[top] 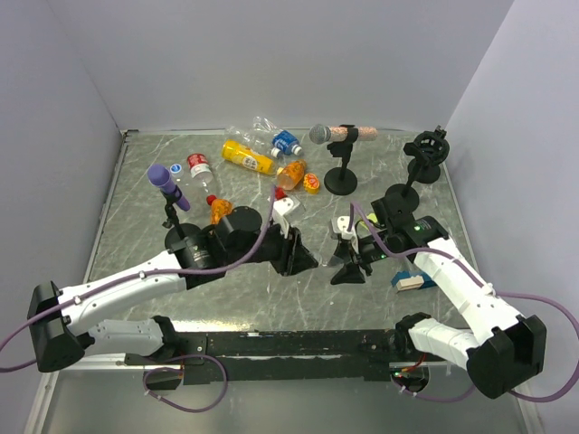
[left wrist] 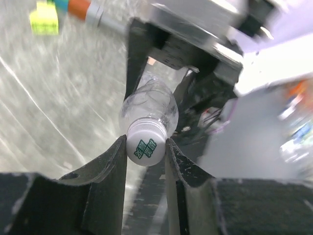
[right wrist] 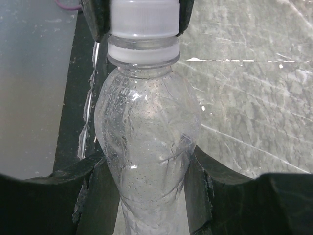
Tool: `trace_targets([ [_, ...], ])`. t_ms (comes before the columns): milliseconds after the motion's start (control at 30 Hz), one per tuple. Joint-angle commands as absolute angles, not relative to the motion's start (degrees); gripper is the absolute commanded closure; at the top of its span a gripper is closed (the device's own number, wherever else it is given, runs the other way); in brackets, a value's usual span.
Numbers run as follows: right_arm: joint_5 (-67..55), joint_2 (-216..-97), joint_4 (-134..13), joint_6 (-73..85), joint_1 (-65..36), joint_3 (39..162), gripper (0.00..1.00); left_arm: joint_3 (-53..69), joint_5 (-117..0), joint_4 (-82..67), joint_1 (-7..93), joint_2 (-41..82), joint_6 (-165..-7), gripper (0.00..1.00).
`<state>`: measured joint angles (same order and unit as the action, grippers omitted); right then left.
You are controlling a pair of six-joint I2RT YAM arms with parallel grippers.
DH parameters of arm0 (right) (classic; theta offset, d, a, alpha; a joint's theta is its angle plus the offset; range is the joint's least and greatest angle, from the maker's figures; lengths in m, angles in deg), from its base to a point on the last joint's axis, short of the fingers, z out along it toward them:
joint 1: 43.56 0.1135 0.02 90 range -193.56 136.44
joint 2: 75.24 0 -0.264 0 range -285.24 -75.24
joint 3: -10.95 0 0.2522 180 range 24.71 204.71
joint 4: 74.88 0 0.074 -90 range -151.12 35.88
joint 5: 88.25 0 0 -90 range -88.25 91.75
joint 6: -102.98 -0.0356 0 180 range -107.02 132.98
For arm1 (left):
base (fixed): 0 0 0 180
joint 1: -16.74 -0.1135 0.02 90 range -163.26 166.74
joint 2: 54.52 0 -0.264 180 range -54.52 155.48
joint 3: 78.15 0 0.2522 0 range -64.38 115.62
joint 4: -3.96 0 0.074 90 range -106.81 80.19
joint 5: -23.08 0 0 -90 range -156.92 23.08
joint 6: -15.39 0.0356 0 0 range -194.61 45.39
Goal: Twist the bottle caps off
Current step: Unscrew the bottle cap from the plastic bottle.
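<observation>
The white cap (left wrist: 145,146), its green print seen only from the left wrist, is pinched by the left gripper (left wrist: 145,152). The clear bottle (right wrist: 146,132) is clamped around its body by the right gripper (right wrist: 146,188), over the near middle of the table (top: 244,294).

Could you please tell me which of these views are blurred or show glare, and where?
Left wrist view: the white cap is sharp, but everything behind it is smeared. Right wrist view: the clear bottle is in focus, with small bright highlights on its plastic. Top view: sharp, with soft shadows and a patch of glare on the table's near edge, left of the middle.
</observation>
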<state>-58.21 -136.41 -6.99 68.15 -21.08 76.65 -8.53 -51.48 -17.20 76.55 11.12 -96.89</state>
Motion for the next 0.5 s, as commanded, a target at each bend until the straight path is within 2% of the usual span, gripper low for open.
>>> trace_targets([
  [0,-57.48,-137.64,-8.91,68.44,-20.98,77.35,0.83,-2.87,-56.27,-20.60,76.68,11.57,-123.53,0.99],
  [167,-57.13,-137.73,-8.91,67.91,-20.98,77.53,0.83,4.33,-60.50,-33.43,76.76,16.57,-132.69,0.99],
  [400,-56.87,-137.64,-9.00,67.56,-20.98,77.44,0.83,4.61,-62.61,-31.52,76.77,16.40,-130.34,0.99],
  [467,-56.87,-137.91,-9.09,67.64,-21.06,77.27,0.83,3.91,-62.35,-30.73,76.68,16.05,-129.37,0.82],
])
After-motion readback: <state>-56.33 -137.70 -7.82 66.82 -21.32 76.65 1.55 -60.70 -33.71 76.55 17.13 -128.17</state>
